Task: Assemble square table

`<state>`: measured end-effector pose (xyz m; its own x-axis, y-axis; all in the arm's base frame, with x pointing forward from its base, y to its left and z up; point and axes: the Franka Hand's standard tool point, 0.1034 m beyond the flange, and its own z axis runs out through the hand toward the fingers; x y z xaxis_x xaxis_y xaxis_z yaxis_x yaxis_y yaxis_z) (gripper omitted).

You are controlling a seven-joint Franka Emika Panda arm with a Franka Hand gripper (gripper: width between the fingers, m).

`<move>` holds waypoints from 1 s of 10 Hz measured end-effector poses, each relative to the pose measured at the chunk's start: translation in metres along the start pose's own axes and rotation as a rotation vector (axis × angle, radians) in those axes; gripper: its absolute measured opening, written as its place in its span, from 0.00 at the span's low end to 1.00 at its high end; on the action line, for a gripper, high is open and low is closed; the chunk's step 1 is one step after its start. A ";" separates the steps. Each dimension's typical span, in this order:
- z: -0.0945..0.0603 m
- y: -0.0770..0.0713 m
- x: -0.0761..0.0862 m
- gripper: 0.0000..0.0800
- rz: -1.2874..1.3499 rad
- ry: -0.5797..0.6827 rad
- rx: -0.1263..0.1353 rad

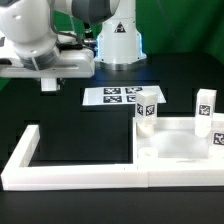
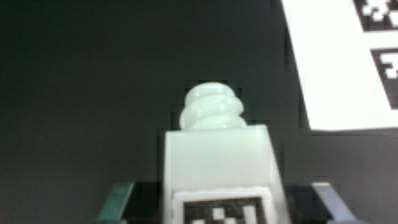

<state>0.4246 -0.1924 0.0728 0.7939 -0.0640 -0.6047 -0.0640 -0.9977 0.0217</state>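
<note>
In the exterior view, the large white square slab (image 1: 178, 146) lay flat on the black desk (image 1: 80, 135), against the right part of the long white L-shaped border wall (image 1: 60, 172). Two small white tagged leg blocks (image 1: 147, 111) (image 1: 206, 112) stood upright on the slab, long axes vertical. The marker board (image 1: 118, 96) lay behind the slab. The white arm reached across from the exterior view's left, its end effector (image 1: 48, 84) hanging above the desk, well apart from the slab.

In the wrist view, the end effector (image 2: 217, 195) was clenched on a third white tagged leg block (image 2: 217, 165), its ridged screw tip pointing away from the camera, above bare desk near the marker board (image 2: 356, 60).
</note>
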 end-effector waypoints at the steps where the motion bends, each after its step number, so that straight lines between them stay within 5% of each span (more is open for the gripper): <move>1: -0.024 -0.014 0.014 0.36 -0.032 0.127 -0.029; 3: -0.095 -0.063 0.025 0.36 -0.096 0.359 -0.064; 4: -0.118 -0.080 0.025 0.36 -0.120 0.419 -0.068; 8: -0.124 -0.076 0.035 0.36 -0.118 0.668 -0.083; 10: -0.117 -0.101 0.044 0.36 -0.083 0.709 -0.033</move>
<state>0.5368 -0.0968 0.1370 0.9980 0.0246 0.0575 0.0230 -0.9993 0.0287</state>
